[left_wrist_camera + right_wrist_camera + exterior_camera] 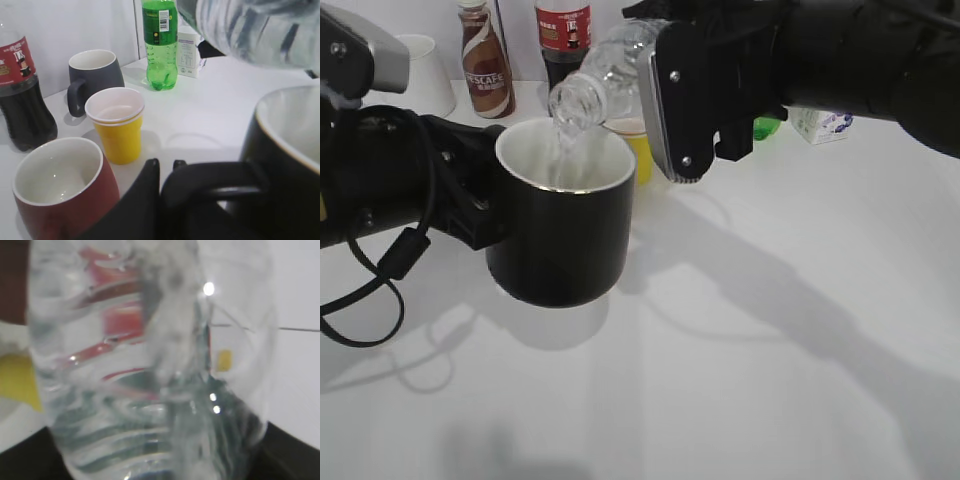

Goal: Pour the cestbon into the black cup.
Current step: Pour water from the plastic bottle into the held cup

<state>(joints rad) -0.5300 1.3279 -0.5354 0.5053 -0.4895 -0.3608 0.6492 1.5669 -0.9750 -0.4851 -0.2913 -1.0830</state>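
Exterior view: right gripper (692, 100) clamped the cestbon (605, 78), tilted, mouth over the black cup (563, 215); left gripper (470, 195) gripped the cup's handle, toward the table's (770, 330) left edge.

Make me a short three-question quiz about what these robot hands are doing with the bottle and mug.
1. True or false: water is running from the cestbon into the black cup.
2. Which hand tilts the bottle: A the left hand, B the right hand?
3. What colour is the paper cup beside the maroon mug?

Key: 1 true; 2 B; 3 yellow.
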